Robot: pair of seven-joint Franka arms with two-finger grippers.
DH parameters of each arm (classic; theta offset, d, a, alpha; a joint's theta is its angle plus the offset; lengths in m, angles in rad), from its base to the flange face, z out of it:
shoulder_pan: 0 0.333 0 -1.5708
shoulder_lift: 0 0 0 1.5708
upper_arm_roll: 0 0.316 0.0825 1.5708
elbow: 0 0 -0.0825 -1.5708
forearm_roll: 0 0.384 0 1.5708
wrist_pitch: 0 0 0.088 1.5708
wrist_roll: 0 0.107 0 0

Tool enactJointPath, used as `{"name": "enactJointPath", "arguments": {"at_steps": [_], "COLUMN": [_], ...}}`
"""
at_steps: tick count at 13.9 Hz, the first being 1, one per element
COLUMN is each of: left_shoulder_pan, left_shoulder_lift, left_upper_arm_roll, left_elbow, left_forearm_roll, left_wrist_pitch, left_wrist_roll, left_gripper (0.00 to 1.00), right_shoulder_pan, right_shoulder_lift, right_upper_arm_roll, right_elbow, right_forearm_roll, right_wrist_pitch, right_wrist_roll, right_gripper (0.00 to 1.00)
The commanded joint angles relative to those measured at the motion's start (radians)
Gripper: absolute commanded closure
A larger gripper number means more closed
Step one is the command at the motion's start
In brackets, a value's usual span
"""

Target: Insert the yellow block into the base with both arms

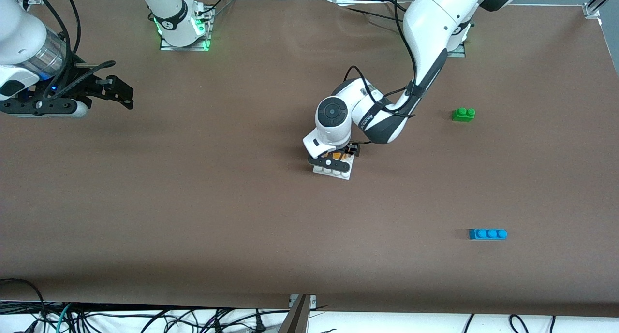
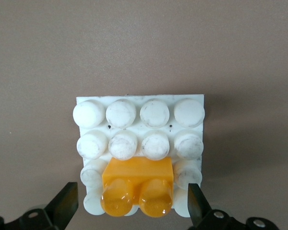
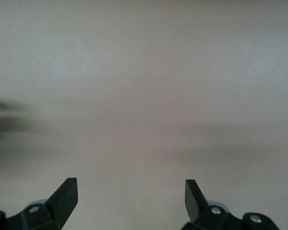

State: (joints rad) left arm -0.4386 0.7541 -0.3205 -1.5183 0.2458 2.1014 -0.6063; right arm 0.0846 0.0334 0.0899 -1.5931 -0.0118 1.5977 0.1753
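Note:
The yellow block (image 2: 137, 184) sits on the white studded base (image 2: 139, 99), one row in from the edge nearest my left gripper. In the front view the block (image 1: 337, 155) shows only as a sliver under the left wrist, and the base (image 1: 344, 174) lies at the table's middle. My left gripper (image 2: 132, 191) is open just above the base, one finger on each side of the block and clear of it. It is mostly hidden by its own wrist in the front view (image 1: 338, 160). My right gripper (image 1: 113, 89) is open and empty over bare table at the right arm's end, where that arm waits (image 3: 130, 187).
A green two-stud brick (image 1: 464, 114) lies toward the left arm's end, farther from the front camera than the base. A blue three-stud brick (image 1: 487, 234) lies at the same end, nearer to the camera. Brown table surface surrounds the base.

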Motion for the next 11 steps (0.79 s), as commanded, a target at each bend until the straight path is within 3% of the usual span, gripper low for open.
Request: {"name": "enactJointPath", "arguments": {"at_steps": [1,4,6,11], "left_shoulder_pan": [0.004,0.044,0.081,0.182], "left_shoulder_lift": [-0.033,-0.142,-0.229,-0.389], "left_upper_arm_roll": [0.006,0.003,0.003,0.007], "left_elbow": [-0.008,0.012,0.012,0.153], "left_forearm_roll": [0.023,-0.023,-0.115,-0.179], "left_wrist_pitch": [-0.017,-0.110,-0.135,-0.481], "left_wrist_roll": [0.000,0.002,0.002,0.149], "left_gripper": [0.00,0.00,0.00,0.00], "right_shoulder_pan": [-0.011,-0.012,-0.011,-0.011], "right_shoulder_lift": [0.008,0.008,0.008,0.008], "right_upper_arm_roll": [0.007,0.007,0.007,0.007], "right_elbow": [0.024,0.021,0.021,0.021], "right_forearm_roll": [-0.008,-0.007,-0.008,-0.007], "right_wrist_pitch": [-0.005,-0.005,-0.005,-0.005], "right_wrist_roll": [-0.005,-0.005,-0.005,-0.005], "right_gripper": [0.01,0.01,0.01,0.01]}}
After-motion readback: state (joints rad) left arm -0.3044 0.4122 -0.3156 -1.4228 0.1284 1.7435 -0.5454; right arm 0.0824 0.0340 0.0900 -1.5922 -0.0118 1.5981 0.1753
